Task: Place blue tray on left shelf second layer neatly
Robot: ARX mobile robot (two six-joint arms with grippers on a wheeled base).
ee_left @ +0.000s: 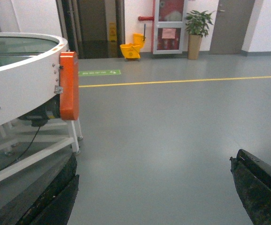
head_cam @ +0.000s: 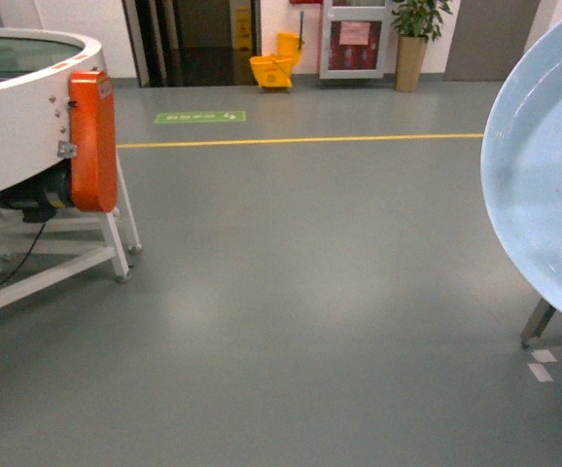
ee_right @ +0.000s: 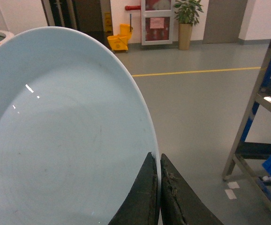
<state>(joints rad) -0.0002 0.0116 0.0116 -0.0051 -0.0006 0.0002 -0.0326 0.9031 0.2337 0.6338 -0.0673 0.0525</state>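
Blue tray held up at your right

Pale blue tray (ee_right: 65, 140) stands tilted on edge, its rim pinched by your right claw (ee_right: 159, 187). Your left claw (ee_left: 154, 187) hangs spread wide above grey floor (head_cam: 300, 292). Steel shelf (ee_right: 262, 98) stands right.

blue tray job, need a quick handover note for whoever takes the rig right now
Right gripper: shut on the rim of the blue tray, which is held up off the floor, tilted.
Left gripper: open, empty, fingers apart over bare floor.
Steel shelf: stands to the right, only partly in view, blue crates on it.
Done: tray picked up.
Left: approach the shelf, find the second layer, set the tray flat and neatly on it, release.
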